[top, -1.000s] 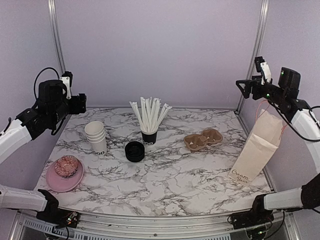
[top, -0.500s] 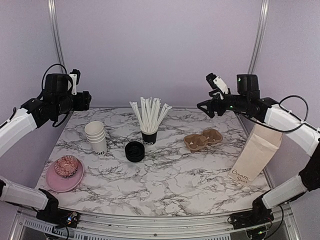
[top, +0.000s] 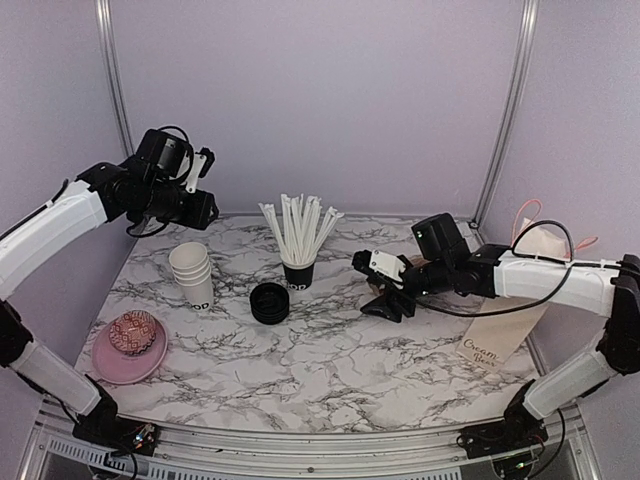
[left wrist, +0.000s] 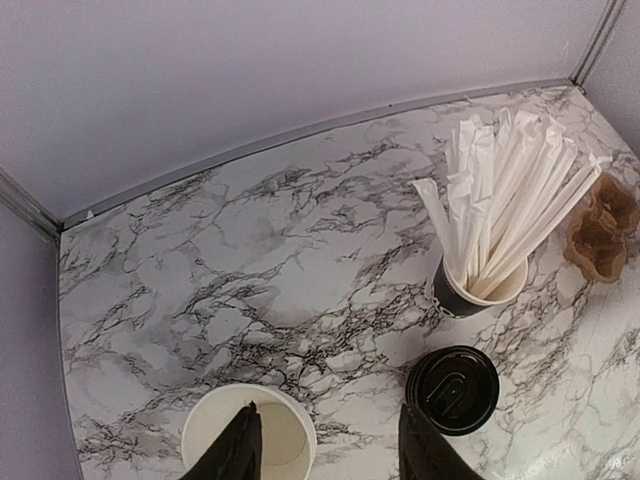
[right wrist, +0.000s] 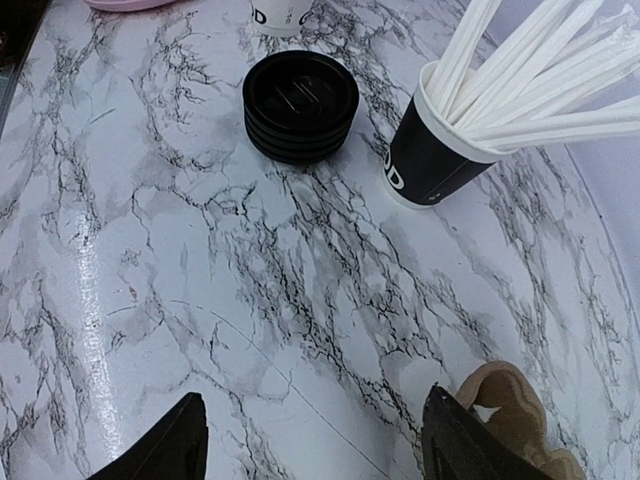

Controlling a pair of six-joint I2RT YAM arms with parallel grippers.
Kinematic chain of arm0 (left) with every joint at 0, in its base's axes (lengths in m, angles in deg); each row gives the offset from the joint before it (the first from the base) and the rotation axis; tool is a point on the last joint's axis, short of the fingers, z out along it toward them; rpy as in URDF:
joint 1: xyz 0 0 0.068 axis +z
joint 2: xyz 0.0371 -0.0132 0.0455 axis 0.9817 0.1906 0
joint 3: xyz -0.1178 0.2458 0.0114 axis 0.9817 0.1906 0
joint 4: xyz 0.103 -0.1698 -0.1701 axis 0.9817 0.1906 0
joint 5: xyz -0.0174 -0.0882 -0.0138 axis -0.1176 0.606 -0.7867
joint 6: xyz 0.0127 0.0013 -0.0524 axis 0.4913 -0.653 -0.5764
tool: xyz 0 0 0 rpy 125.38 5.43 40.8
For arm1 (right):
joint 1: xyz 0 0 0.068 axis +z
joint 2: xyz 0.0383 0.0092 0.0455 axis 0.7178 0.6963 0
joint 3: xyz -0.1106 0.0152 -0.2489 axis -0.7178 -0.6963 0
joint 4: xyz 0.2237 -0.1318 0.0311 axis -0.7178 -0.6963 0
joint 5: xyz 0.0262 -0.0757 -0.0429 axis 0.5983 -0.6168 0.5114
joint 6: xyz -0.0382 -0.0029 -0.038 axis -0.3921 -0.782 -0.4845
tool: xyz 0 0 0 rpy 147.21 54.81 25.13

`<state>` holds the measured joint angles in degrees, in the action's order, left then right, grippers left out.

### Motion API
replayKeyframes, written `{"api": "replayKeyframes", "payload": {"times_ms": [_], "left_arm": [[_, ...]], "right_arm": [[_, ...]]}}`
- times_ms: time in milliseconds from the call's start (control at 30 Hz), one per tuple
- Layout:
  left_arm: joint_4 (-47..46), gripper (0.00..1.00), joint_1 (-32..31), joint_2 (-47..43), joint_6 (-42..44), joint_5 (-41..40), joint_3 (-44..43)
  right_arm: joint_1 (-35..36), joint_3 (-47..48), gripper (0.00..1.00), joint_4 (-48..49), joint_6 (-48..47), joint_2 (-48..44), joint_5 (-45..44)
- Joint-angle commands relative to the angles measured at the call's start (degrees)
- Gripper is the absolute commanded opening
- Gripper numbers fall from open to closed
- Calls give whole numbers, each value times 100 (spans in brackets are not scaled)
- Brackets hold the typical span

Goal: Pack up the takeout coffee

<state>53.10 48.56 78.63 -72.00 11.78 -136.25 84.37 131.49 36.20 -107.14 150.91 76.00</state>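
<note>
No lidded white coffee cup shows in any view. A stack of lidless white cups (top: 191, 272) stands at the left, a stack of black lids (top: 269, 302) right of it. My left gripper (top: 203, 206) is open and empty, high above the table behind the cup stack; in the left wrist view (left wrist: 330, 455) its jaws straddle the stack's rim (left wrist: 285, 440), with the lids (left wrist: 452, 390) to the right. My right gripper (top: 384, 302) is open and empty, low over the table by the brown cardboard cup carrier (right wrist: 510, 410), its jaws apart over bare marble (right wrist: 320, 450).
A black cup of white straws (top: 298, 270) stands mid-table behind the lids (right wrist: 300, 105). A tan paper bag (top: 495, 340) stands at the right, partly behind my right arm. A pink plate (top: 105, 365) with a patterned bowl (top: 133, 332) sits front left.
Both arms have swung inward from the sides. The left gripper moved right over the cup stack; the right gripper came down and left to the carrier. No object has moved.
</note>
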Motion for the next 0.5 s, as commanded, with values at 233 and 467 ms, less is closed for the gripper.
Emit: {"api": "replayKeyframes", "payload": {"times_ms": [233, 467], "left_arm": [[2098, 34, -199, 919, -558, -117, -819], [2441, 29, -189, 1331, -706, -1010, -908]], "right_arm": [[109, -280, 68, 387, -525, -160, -344], [121, -397, 67, 484, -594, -176, -218]]}}
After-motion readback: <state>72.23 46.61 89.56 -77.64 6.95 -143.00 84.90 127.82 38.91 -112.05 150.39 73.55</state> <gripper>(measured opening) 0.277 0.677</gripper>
